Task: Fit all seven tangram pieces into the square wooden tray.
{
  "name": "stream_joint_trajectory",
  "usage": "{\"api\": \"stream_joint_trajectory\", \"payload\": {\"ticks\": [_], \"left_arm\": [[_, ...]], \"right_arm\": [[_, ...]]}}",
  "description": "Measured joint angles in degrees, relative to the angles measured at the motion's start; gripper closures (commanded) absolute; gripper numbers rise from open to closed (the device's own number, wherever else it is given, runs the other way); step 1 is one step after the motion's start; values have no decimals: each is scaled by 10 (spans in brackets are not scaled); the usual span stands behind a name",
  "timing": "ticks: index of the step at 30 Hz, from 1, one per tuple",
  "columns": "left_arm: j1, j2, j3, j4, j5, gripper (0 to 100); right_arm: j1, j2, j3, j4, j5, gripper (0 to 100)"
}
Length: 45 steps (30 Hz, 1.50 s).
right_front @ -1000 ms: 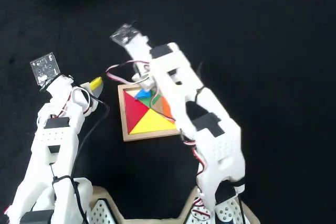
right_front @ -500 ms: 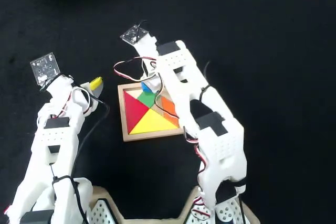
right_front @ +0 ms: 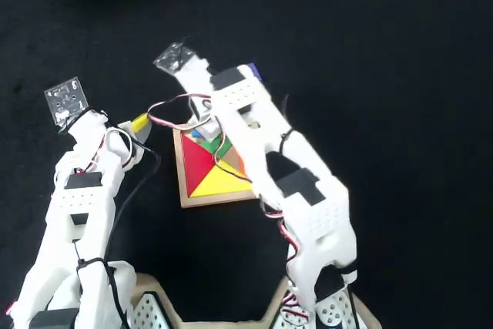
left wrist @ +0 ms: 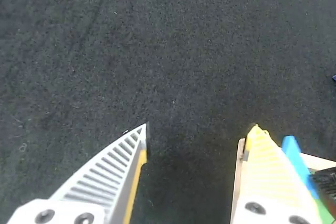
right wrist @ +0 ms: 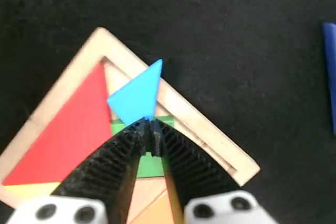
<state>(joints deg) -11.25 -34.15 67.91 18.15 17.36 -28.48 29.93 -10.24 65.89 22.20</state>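
From the high view, the black table carried a small dark-blue piece lying apart from the tray, just past the right arm, which reached across the square wooden tray and hid its far side. The left gripper sat just beside the tray's far-left corner, over bare cloth. In the part of the tray that showed lay a red triangle and a yellow triangle set flat and edge to edge, with a green piece beyond them. In the left wrist view, the left gripper's fingers stood well apart over the cloth with nothing between them, and a sliver of the light-blue triangle and the tray's corner showed past the yellow finger. In the right wrist view, the right gripper had its black fingers drawn together, their tips against the lower edge of the light-blue triangle, which sat tilted at the tray's corner with its tip overhanging the wooden rim. Inside lay the red triangle, the green piece, an orange piece and a strip of the yellow one.
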Motion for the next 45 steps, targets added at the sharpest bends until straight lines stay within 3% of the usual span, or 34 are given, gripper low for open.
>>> {"api": "stream_joint_trajectory", "payload": {"ticks": [15, 23, 32, 45], "left_arm": [[0, 0, 0, 0, 0, 708], [0, 0, 0, 0, 0, 708], [0, 0, 0, 0, 0, 708], [0, 0, 0, 0, 0, 708]], "right_arm": [[1, -46, 1, -8, 1, 988], [1, 36, -52, -40, 0, 988], [-8, 109, -163, 32, 1, 988], [-28, 111, -185, 100, 1, 988]]}}
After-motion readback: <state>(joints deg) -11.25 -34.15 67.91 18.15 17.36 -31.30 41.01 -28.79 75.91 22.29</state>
